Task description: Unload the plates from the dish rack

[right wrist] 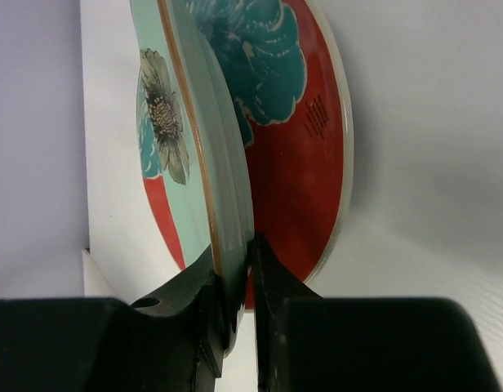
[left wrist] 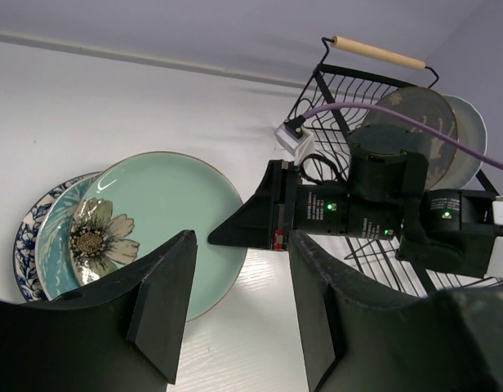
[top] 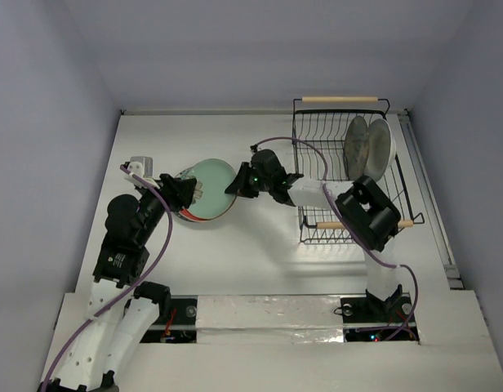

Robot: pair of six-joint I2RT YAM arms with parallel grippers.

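Observation:
My right gripper (top: 238, 184) reaches left from the dish rack (top: 313, 143) and is shut on the right rim of the pale green plate (top: 212, 184). The right wrist view shows the plate (right wrist: 227, 180) edge-on between the jaws (right wrist: 235, 245), tilted over the red plate with teal design (right wrist: 304, 147). The red plate's rim (top: 212, 219) peeks out below, and the blue-white plate (left wrist: 24, 245) lies under the stack. My left gripper (top: 189, 196) is open and empty at the stack's left side (left wrist: 239, 245). A grey-brown plate (top: 357, 145) and a white plate (top: 382, 147) stand in the rack.
The rack (left wrist: 349, 90) stands at the back right, its wooden handles at front and back. White walls close in the table at back and sides. A purple cable loops over the right arm (top: 317, 163). A raised ledge (top: 268, 314) runs along the near edge.

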